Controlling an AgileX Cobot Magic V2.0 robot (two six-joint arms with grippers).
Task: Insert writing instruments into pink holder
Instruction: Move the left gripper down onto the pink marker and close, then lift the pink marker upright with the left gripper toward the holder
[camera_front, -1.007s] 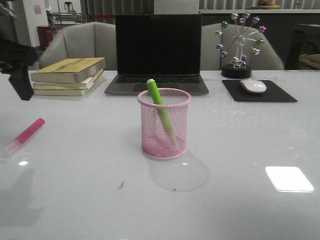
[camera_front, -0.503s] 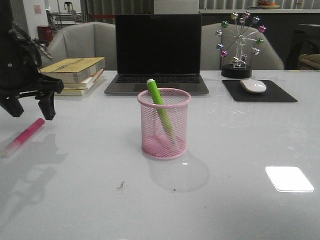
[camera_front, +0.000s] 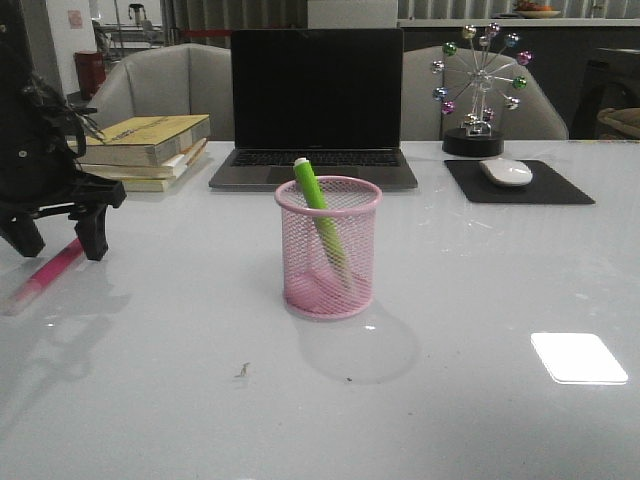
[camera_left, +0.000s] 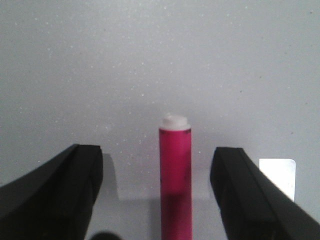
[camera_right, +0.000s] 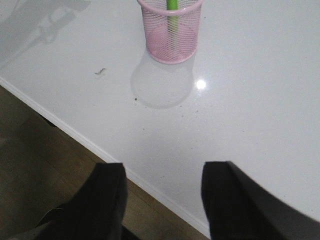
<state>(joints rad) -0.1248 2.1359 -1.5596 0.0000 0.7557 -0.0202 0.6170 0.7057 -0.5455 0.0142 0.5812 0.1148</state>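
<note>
The pink mesh holder (camera_front: 328, 248) stands mid-table with the green marker (camera_front: 318, 218) leaning inside it; both also show in the right wrist view, holder (camera_right: 171, 31) and green marker (camera_right: 172, 5). The magenta marker (camera_front: 48, 272) lies flat on the table at the far left. My left gripper (camera_front: 58, 238) is open and low over it, a finger on each side of the magenta marker (camera_left: 175, 175), not touching. My right gripper (camera_right: 162, 197) is open and empty, held over the table's front edge, out of the front view.
A laptop (camera_front: 316, 105) stands behind the holder. A stack of books (camera_front: 140, 150) lies at the back left, close behind my left arm. A mouse on a black pad (camera_front: 508, 172) and a ferris-wheel ornament (camera_front: 478, 90) are at the back right.
My left gripper has come into view and dropped down over the magenta marker, its fingers now straddling it. The holder and green marker have not moved.
</note>
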